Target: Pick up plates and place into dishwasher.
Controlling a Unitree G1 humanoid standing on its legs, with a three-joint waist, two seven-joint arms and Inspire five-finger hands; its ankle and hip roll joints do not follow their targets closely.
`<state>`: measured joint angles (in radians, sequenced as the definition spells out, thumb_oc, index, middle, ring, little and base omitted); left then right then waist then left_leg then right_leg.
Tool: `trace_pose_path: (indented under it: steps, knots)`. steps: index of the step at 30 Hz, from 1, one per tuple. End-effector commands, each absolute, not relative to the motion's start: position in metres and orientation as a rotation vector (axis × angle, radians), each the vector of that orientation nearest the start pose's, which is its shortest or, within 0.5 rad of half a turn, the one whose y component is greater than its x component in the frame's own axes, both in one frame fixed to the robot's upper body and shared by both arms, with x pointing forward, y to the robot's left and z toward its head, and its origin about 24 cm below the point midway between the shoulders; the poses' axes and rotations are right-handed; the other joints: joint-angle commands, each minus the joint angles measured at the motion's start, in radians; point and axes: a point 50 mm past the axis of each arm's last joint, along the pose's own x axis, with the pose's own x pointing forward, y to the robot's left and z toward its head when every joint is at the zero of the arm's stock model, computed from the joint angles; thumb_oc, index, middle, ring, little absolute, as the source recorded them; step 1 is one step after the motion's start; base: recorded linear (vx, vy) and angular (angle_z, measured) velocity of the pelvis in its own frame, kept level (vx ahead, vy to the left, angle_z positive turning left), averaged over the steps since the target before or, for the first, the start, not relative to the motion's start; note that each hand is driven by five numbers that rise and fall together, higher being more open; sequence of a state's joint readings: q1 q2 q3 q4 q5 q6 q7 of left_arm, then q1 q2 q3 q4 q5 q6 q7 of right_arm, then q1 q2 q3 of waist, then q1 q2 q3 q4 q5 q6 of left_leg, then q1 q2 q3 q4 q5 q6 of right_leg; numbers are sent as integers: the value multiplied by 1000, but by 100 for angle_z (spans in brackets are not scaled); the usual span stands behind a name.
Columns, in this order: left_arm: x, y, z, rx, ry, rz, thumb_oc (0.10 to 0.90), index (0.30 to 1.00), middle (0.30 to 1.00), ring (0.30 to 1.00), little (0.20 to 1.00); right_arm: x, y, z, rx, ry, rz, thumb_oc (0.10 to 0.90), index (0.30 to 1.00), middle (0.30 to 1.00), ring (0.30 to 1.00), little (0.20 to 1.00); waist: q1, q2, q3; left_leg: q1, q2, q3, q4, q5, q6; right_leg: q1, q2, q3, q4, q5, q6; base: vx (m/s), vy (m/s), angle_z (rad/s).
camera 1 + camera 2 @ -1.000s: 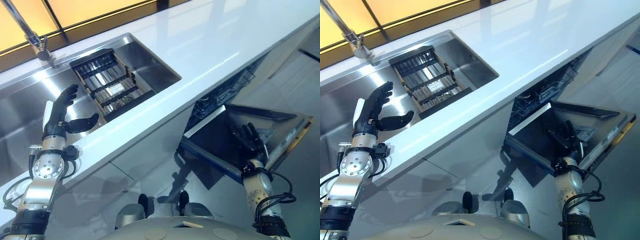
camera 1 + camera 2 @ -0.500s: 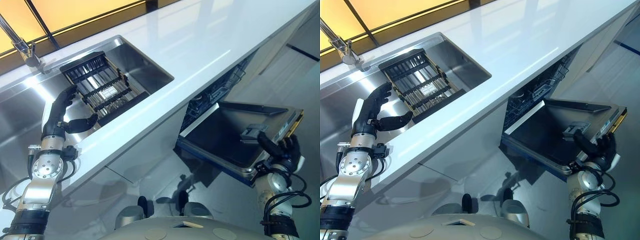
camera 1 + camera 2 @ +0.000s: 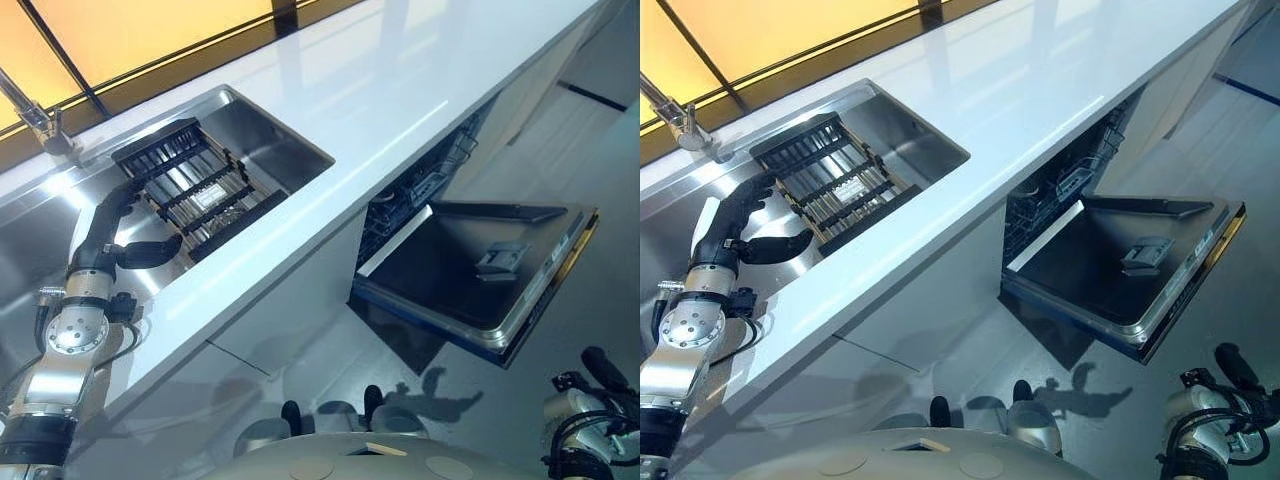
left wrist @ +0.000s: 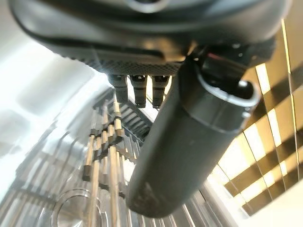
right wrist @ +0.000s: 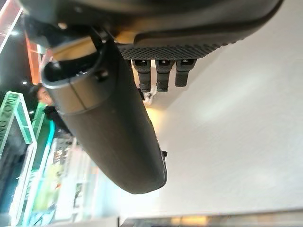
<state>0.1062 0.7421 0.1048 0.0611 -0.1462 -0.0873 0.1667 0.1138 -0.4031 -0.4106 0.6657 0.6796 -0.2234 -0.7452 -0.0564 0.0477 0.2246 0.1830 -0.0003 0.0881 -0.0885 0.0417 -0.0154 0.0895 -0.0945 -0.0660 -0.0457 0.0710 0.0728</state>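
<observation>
Long white countertop (image 3: pixel 400 90) running diagonally across, with a stainless steel sink (image 3: pixel 270 140) sunk into it at the robot's left. Below the counter, toward the right, an open dishwasher (image 3: pixel 420 190); door (image 3: pixel 470 275) folded down flat, dark inner face up, a small grey detergent compartment (image 3: pixel 502 258) on it. Wire lower rack (image 3: pixel 1060 185) just visible inside the cavity, blue-grey. Inside the sink, a dark slatted dish rack (image 3: pixel 190 185) lying along the basin. At the sink's far left corner, a chrome tap (image 3: pixel 35 115). No plates clearly made out in the head views; in the left wrist view, a rounded clear rim (image 4: pixel 71 213) lies among the rack's bars, too unclear to name. Left hand (image 3: pixel 115 225) reaching over the sink, fingertips at the near end of the dish rack, fingers extended and thumb spread apart, gripping nothing. Right hand (image 3: pixel 1235 368) low at the right, apart from the dishwasher door, fingers straight, holding nothing.
</observation>
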Motion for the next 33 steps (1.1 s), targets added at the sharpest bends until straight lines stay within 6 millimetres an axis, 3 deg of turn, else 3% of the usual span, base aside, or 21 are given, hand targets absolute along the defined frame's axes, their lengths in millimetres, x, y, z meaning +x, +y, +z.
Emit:
trace_pose_path:
  steps: [1,8,15,23,30,33]
  knots:
    - [256,318,163,672,-312,333,800,900,900,900,900,139,-421,20,121,76,-1466,800,900,900,900,900,1,16,38,-163,-43,-15,225,-110,28,-108,-9,-40,258,-133,44,-146,-16,-1]
    - [267,308,195,624,-463,370,800,900,900,900,900,168,-431,43,128,-9,-1359,800,900,900,900,900,-1,89,158,-371,-37,-17,427,-127,17,-279,-49,-47,472,-212,-15,-201,31,2]
    - [269,302,201,561,-501,391,800,900,900,900,900,183,-433,60,168,-117,-1254,800,900,900,900,900,-5,125,218,-494,-34,-11,611,-185,18,-413,-76,-43,711,-311,-77,-48,37,0]
    - [270,298,201,508,-496,355,800,900,900,900,900,199,-431,71,200,-149,-1107,800,900,900,900,900,2,117,233,-562,-48,-23,772,-256,24,-494,-104,-32,904,-399,-117,41,29,4]
    - [271,301,200,505,-496,343,800,900,900,900,900,213,-424,70,312,-138,-1006,800,900,900,900,900,9,117,242,-583,-55,-35,779,-233,15,-523,-99,-20,929,-395,-119,17,9,3]
    - [272,299,202,505,-505,333,800,900,900,900,900,233,-411,77,491,-205,-796,800,900,900,900,900,18,122,251,-585,-63,-46,768,-215,10,-529,-97,-17,926,-387,-117,-10,5,0]
